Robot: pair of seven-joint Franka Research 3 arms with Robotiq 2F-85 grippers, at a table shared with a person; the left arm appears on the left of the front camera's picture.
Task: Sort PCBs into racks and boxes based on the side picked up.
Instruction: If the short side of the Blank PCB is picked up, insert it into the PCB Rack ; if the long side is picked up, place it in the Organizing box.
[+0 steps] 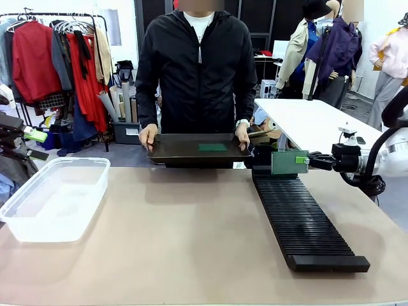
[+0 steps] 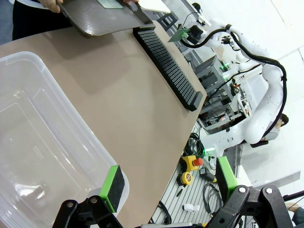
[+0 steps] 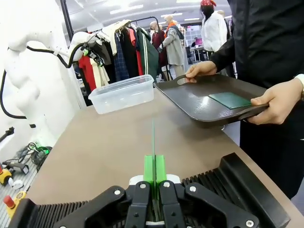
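Holding a PCB (image 1: 289, 162) upright, your right gripper (image 1: 305, 160) is clamped on the board's side edge, directly over the far end of the black slotted rack (image 1: 306, 223), the end nearest the person. In the front view the board's face points back across the desk (image 1: 191, 242), so its plane lies across the rack, in line with the slots. The right wrist view shows it edge-on between the pads. The rack is therefore straight below the board, and the coming move looks like a plain descent into one of the far slots. Check the lower edge meets a gap rather than a rib.

Your left gripper (image 2: 171, 184) has its fingers wide apart, holding nothing, above the rim of the clear plastic box (image 2: 42, 142). A second PCB (image 1: 212, 147) lies flat on the dark tray (image 1: 172, 152) the person holds in both hands beyond the rack.
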